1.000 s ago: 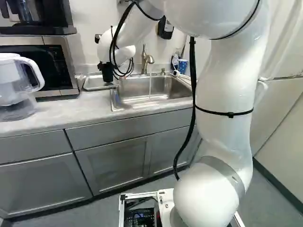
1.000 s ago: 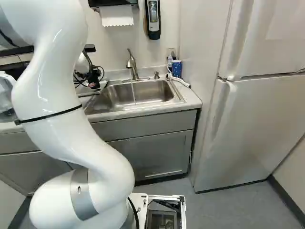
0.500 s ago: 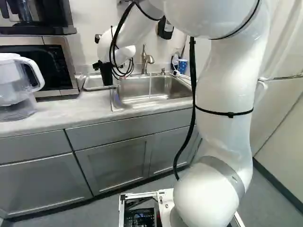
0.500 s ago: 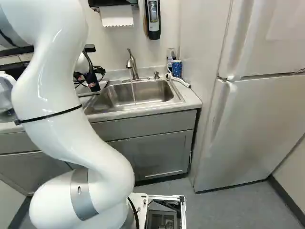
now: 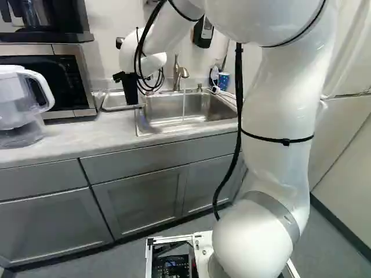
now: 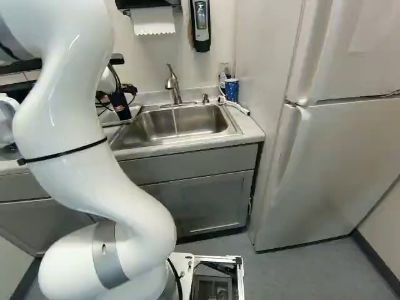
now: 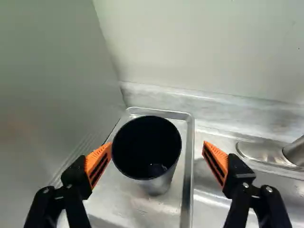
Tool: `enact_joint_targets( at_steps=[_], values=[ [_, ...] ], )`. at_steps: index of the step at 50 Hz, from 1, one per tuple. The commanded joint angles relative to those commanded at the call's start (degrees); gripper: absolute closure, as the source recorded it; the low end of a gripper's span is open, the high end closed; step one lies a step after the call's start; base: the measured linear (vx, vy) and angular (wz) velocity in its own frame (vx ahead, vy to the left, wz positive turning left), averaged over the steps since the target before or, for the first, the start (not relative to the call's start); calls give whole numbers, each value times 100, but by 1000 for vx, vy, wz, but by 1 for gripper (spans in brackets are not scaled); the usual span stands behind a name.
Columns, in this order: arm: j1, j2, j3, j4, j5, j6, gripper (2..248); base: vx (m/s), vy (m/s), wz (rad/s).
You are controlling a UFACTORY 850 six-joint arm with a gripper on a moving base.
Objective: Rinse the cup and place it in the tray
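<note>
arm [image 5: 275, 92] shifted slightly, jaws raised, spread wider, more cup [image 7: 159, 183] showing

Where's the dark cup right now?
The dark cup stands in the metal tray, with the open tool around it in the wrist view. In the left base view, that's between the microwave and sink.

The light is bright; glare streaks the steel sink [image 7: 206, 202] beside the jaws, shadow fills the cup [image 7: 145, 142] between them.
</note>
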Motion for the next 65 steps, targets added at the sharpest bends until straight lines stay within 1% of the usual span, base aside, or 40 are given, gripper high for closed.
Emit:
enact_joint_targets(
  at_steps=[49, 65],
  values=[
    [-4, 347, -211, 0, 0, 0, 3, 0, 0, 0],
    [-150, 641, -81, 0, 0, 0, 3, 0, 0, 0]
  ],
)
